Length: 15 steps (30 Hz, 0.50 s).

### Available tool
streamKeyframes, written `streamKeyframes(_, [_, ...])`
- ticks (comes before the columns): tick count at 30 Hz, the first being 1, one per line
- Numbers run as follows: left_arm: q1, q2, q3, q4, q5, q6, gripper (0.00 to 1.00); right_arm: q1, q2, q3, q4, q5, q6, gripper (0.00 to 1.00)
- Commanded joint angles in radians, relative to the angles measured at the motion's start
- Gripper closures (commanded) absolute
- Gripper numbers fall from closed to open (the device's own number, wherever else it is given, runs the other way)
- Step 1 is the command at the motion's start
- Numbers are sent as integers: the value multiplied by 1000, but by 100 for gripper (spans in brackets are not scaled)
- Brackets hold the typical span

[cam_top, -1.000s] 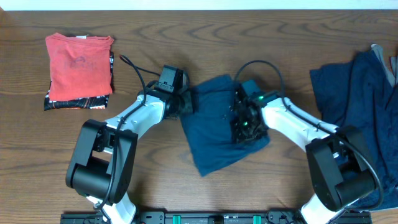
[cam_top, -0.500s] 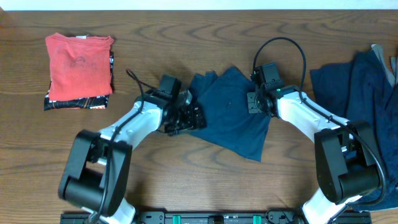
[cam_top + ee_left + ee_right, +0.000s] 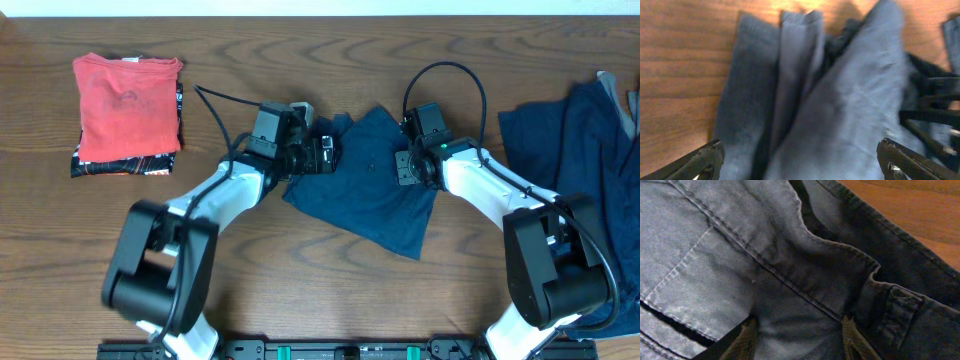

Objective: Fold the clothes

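Observation:
The clothes are dark navy. One piece, a pair of shorts, lies spread and creased mid-table. More clothes are heaped at the right edge. My left gripper hovers at the shorts' far left corner. In the left wrist view it is wide open over bunched folds, holding nothing. My right gripper rests on the shorts' right side. In the right wrist view its jaws stand apart on flat fabric beside a seam and pocket.
A folded red shirt lies on a dark patterned piece at the far left. Black cables arch from both wrists. The wooden table shows bare in front of the shorts.
The shorts went from a compact bundle to a spread sheet. My left gripper opened wide and moved toward the far corner. My right gripper moved farther back and widened its jaws.

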Motion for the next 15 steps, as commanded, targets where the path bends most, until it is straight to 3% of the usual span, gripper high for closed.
streamKeyframes(1, [2,73,1,40,-13,16,2,16,16,-5,-8,16,-8,45])
streamKeyframes(9, [-5,99,1,121,116,16,2,17,16,-5,-4,16,-8,44])
streamKeyframes(15, [-56,132,1,106,122,18,0,17,16,-5,-6,13,-8,44])
